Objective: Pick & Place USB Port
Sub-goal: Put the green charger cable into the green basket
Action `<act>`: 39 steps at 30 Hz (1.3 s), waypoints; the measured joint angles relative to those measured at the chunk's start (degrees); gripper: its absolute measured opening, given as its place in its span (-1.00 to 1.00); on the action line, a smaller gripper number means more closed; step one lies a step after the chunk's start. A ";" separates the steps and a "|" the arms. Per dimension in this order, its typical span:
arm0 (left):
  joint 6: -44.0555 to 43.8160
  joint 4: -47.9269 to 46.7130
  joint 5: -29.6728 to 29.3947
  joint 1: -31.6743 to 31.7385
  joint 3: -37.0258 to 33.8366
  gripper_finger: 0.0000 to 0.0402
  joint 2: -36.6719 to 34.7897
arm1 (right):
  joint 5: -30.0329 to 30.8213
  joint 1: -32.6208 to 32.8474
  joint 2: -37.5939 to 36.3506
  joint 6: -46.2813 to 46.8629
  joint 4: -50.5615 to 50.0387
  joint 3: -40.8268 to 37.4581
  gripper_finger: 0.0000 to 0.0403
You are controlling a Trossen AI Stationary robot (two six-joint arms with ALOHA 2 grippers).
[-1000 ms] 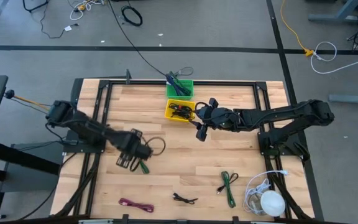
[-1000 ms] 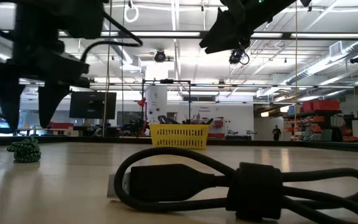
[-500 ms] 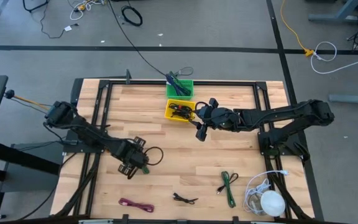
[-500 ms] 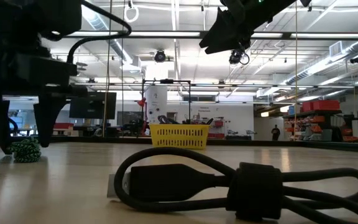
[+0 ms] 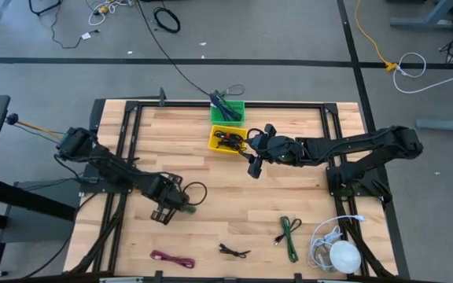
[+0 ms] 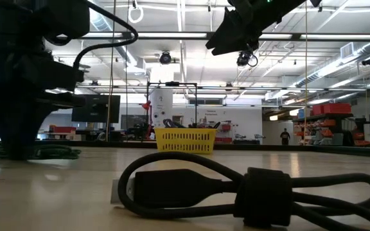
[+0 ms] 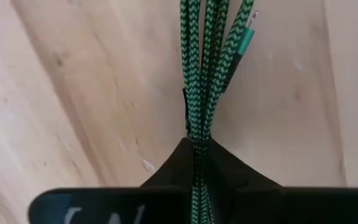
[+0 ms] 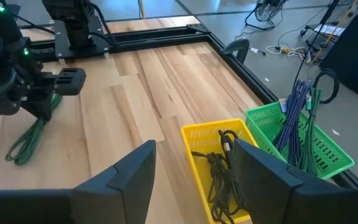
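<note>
A green braided USB cable (image 7: 201,68), bundled into several parallel strands, lies on the wooden table at the near left (image 5: 185,209); its plug (image 7: 247,36) rests on the wood. My left gripper (image 5: 173,207) stands over it, pointing down, shut on the bundle. The low view shows this gripper (image 6: 15,144) reaching down to the table, with the cable (image 6: 53,153) lying flat beside it. My right gripper (image 5: 254,167) hangs open above the table's middle, next to the yellow basket (image 5: 228,140). My left gripper pinches the bundled strands (image 7: 196,127) of the green cable between its two fingers, gathering several strands together. The fingers come from above, pointing down, and close across the bundle. The rest of the cable lies on the table, running away from the fingers.
A yellow basket (image 8: 219,168) of dark cables and a green basket (image 5: 228,112) of cables stand at the far middle. Another green cable (image 5: 289,236), a black one (image 5: 233,251), a magenta one (image 5: 171,259) and a white bundle (image 5: 335,251) lie along the near edge.
My left gripper has come down and slightly toward the near edge onto the green cable, its open fingers straddling the bundle, and has then shut on it. The cable, before a loose clump, now lies squeezed together and flat on the table.
</note>
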 joint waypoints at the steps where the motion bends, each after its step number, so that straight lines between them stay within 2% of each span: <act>1: -0.57 0.15 -0.42 0.06 0.19 -0.90 0.03 | -0.09 0.00 0.00 0.00 0.00 0.00 0.07; 7: 0.53 3.43 -13.86 0.18 5.25 -0.91 0.24 | -3.17 0.02 0.00 -0.83 -0.02 0.00 0.07; 13: 3.79 6.04 -31.66 2.88 12.49 -0.91 -1.30 | -4.09 0.02 0.00 -1.56 0.15 0.00 0.07; 15: 5.49 10.62 -34.09 4.67 12.65 -0.91 -3.21 | -5.52 0.05 0.00 -1.71 0.17 0.00 0.07; 18: 8.49 18.50 -33.20 7.69 11.54 -0.91 -6.66 | -6.59 0.48 0.00 -2.38 0.33 0.00 0.07; 22: 12.00 32.01 -28.62 11.35 9.85 -0.91 -10.31 | -6.59 1.04 0.02 -3.92 2.44 0.00 0.07; 28: 15.59 47.49 -19.56 16.38 9.30 -0.92 -9.88 | -7.43 1.18 0.02 -7.42 11.59 0.00 0.07; 32: 16.44 50.58 -18.47 19.39 9.14 -0.92 -7.85 | -10.48 1.18 0.02 -9.81 16.94 0.00 0.07; 36: 15.51 54.02 -14.43 21.32 9.23 -0.92 -6.57 | -8.13 1.12 0.02 -10.81 19.12 0.00 0.03; 39: 15.51 54.34 -14.00 21.64 9.21 -0.92 -6.29 | -5.82 1.16 0.02 -10.99 18.31 0.00 -0.23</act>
